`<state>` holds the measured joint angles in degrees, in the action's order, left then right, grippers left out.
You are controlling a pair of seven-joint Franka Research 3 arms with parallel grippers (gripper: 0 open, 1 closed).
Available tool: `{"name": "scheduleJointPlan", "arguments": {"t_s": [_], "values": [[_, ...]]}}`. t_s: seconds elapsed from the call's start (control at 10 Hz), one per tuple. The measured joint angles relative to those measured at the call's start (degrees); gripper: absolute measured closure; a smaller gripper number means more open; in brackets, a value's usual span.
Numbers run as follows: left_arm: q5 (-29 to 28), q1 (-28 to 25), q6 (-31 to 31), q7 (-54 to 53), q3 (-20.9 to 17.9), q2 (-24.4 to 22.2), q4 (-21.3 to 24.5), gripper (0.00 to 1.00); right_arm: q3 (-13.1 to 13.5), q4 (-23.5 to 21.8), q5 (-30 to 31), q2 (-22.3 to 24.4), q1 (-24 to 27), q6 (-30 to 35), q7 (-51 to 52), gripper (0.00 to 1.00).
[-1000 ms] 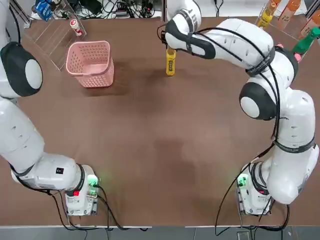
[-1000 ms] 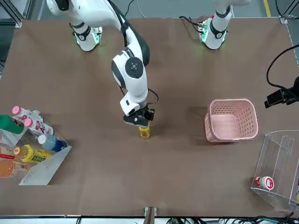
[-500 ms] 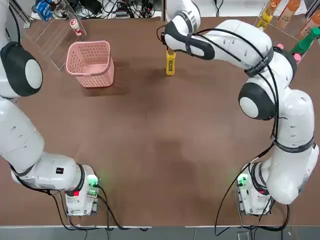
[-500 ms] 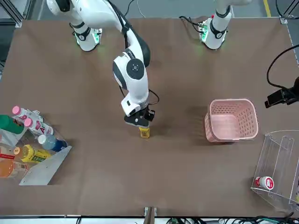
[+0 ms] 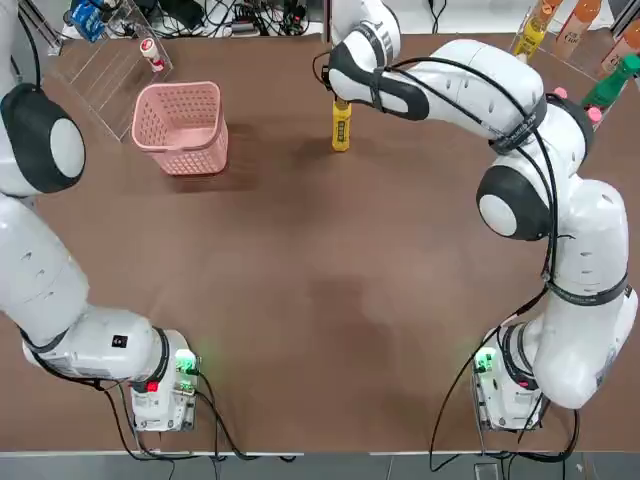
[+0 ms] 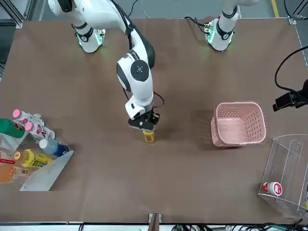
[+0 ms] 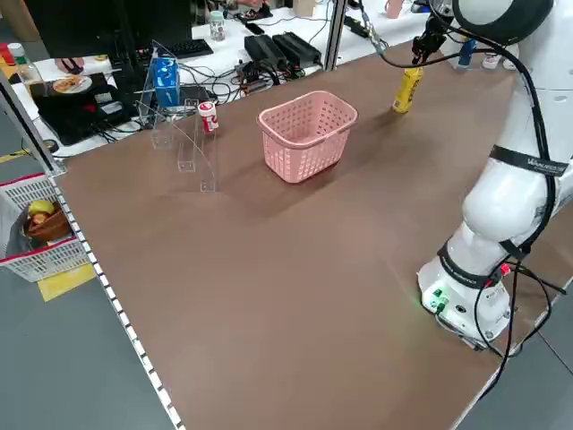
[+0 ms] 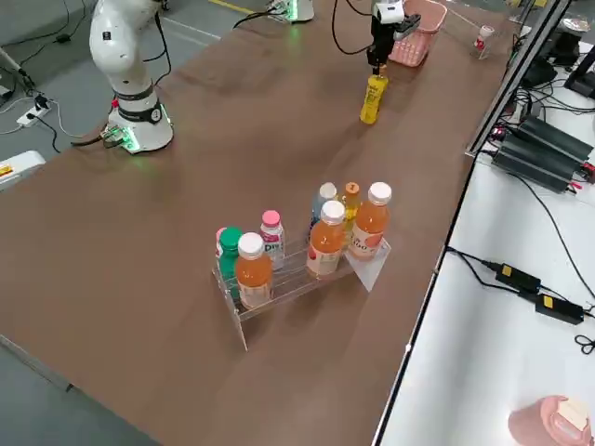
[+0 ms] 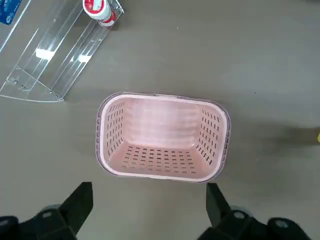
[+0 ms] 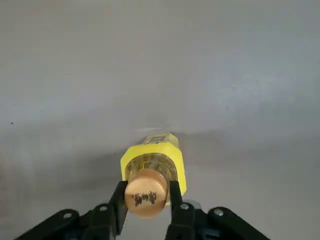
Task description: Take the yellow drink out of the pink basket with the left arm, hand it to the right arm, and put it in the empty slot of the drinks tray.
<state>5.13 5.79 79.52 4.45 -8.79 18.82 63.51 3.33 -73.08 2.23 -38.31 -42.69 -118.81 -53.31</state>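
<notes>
Bottle of yellow drink (image 10: 154, 167) upright on surface (image 5: 320, 260), top centre; right end effector (image 10: 146, 205) closing around its cap neck. Rigid, light, top-heavy, likely slippery; grip below cap.

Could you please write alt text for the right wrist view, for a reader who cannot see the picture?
Seen from above, the right gripper is closing its jaws on the neck of an upright yellow drink, just under its tan cap. The bottle stands on a bare grey-brown table, with nothing else near it.
</notes>
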Motion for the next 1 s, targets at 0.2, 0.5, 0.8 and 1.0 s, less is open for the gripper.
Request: {"name": "scheduleJointPlan", "arguments": {"t_s": [0.2,0.5,0.8,1.0], "values": [[0.0,0.0,0.0,0.0,0.0,0.0,0.0,0.00,0.3,0.1,0.0,0.0,0.0,-0.2,0.0,0.65],[0.0,0.0,0.0,0.0,0.0,0.0,0.0,0.00,0.6,0.1,0.1,0.0,-0.1,-0.2,0.0,0.66],[0.0,0.0,0.0,0.0,0.0,0.0,0.0,0.00,0.9,1.0,0.0,0.8,-0.1,1.1,0.0,0.66],[0.0,0.0,0.0,0.0,0.0,0.0,0.0,0.00,1.1,2.0,0.0,5.5,-0.1,8.7,0.0,0.66]]}}
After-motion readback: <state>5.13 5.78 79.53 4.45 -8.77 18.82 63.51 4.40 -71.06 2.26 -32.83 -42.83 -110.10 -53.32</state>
